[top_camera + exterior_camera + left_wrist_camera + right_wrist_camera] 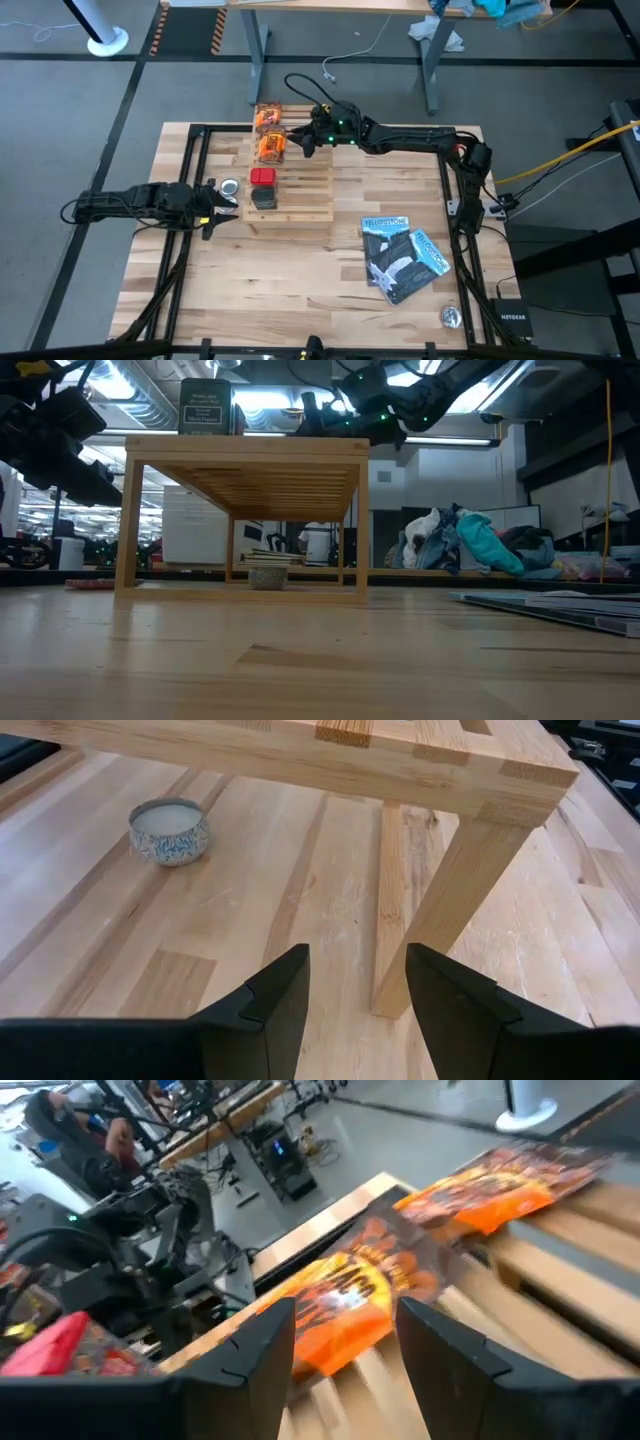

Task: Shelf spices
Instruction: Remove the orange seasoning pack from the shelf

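Spices sit in a row on the shelf (305,195); right gripper (303,143), jaws released, hovers at an orange packet (271,147) for straightening; left gripper (222,207), jaws parted and empty, waits near the shelf leg.

my overhead view is evenly lit, soft shadows. low down, ceiling lights (150,400) glare behind a dark, backlit shelf (245,460), near tabletop (300,670) blurred. my right wrist picture smears the packets (350,1295); my left is sharp.
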Tool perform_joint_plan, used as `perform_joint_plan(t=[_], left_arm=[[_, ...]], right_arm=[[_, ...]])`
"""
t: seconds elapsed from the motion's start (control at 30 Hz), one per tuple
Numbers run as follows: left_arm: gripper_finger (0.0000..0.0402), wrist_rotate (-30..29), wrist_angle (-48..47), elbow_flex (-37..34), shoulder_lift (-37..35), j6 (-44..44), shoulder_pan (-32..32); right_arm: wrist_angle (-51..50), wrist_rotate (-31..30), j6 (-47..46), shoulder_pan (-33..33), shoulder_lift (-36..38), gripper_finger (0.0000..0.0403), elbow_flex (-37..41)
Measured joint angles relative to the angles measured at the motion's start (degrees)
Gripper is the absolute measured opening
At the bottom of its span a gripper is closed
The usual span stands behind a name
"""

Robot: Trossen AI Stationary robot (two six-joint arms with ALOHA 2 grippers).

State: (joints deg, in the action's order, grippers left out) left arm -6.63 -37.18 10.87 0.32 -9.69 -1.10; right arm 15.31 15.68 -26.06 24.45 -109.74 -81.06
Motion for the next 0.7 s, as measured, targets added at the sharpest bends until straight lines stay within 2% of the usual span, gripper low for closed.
perform_joint_plan(t=[0.1,0.43,0.7], left_arm=[[0.0162,0.0,-0.06,0.0,0.0,-0.19,-0.01],[0.0162,-0.01,-1.1,0.0,-0.02,-0.76,0.0],[0.0162,0.0,-1.25,0.0,-0.02,-1.05,0.01]], right_arm=[[-2.19,0.16,-2.16,-0.43,-1.13,0.0182,-2.44],[-19.31,0.11,-6.11,-0.47,-4.67,0.0182,-12.6],[-23.71,-1.12,-7.44,-0.42,-4.7,0.0182,-16.02]])
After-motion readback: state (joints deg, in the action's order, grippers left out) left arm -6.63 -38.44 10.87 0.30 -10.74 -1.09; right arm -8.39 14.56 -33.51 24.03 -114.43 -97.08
